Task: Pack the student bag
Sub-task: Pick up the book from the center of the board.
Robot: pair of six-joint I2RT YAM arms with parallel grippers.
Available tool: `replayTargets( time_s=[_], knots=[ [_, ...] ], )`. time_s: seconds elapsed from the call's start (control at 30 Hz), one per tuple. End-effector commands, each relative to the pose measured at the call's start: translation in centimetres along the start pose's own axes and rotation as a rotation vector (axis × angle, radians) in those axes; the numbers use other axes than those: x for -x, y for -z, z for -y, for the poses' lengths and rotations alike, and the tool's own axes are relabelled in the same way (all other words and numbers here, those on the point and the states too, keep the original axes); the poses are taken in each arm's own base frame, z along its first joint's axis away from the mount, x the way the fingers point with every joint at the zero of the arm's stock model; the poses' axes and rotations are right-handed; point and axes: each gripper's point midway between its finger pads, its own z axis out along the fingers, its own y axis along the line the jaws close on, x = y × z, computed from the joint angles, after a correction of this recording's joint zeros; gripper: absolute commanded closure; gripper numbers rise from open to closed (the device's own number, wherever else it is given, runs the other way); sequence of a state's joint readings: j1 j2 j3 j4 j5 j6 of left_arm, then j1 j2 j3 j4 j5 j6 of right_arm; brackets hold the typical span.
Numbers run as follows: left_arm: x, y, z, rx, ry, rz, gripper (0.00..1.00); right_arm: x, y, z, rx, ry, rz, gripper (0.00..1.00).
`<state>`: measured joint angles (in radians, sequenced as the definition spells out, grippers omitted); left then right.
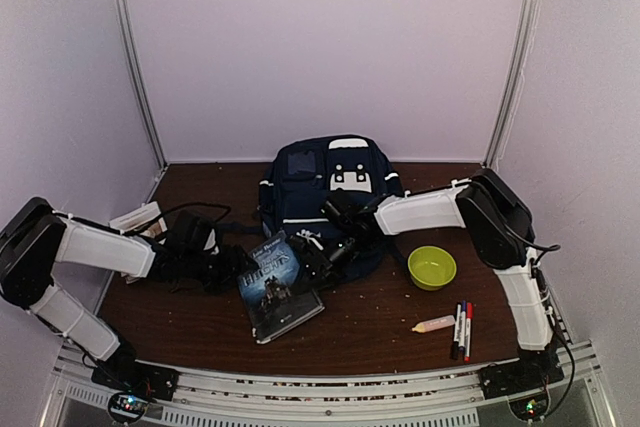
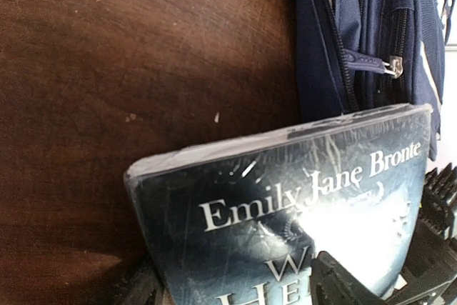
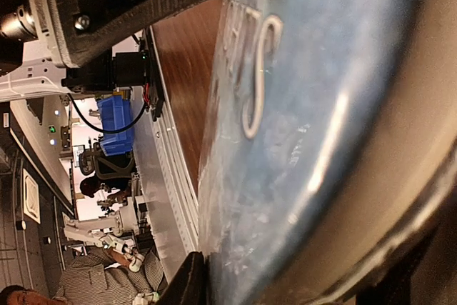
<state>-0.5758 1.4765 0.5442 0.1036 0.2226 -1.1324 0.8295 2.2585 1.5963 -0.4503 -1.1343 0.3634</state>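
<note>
Book [image 1: 281, 285] lies, far edge just beside student bag [image 1: 318, 185].

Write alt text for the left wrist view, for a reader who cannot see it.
A glossy blue book with "Emily Jane Bronte" on its cover fills the lower right, over a dark wooden table. The navy student bag, with a silver zipper pull, occupies the top right corner. A black gripper finger overlaps the cover's bottom edge.

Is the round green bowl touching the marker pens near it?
Apart. The top external view shows a strip of bare brown table between the round green plastic bowl and the upper ends of the marker pens.
</note>
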Motion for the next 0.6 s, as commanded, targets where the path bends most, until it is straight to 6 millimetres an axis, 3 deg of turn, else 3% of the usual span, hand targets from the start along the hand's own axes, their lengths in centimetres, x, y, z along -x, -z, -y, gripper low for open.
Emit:
replayTargets(
  time_s=[0.0, 0.2, 0.4, 0.57],
  knots=[
    [-1.2, 0.7, -1.4, 0.058, -0.036, -0.027, 0.26, 1.1, 0.3, -1.6, 0.050, 0.071, 0.038, 0.78],
    [2.2, 6.4, 0.8, 0.105, -0.174, 0.145, 0.20, 2.3, 2.8, -5.0, 0.086, 0.154, 0.098, 0.85],
    [5.2, 13.4, 4.5, 0.018, -0.271, 0.356, 0.14, 4.9, 8.3, -9.2, 0.115, 0.253, 0.236, 0.86],
    [6.3, 15.0, 8.4, -0.071, -0.384, 0.386, 0.13, 7.7, 13.5, -11.8, 0.151, 0.311, 0.381, 0.90]
  ],
)
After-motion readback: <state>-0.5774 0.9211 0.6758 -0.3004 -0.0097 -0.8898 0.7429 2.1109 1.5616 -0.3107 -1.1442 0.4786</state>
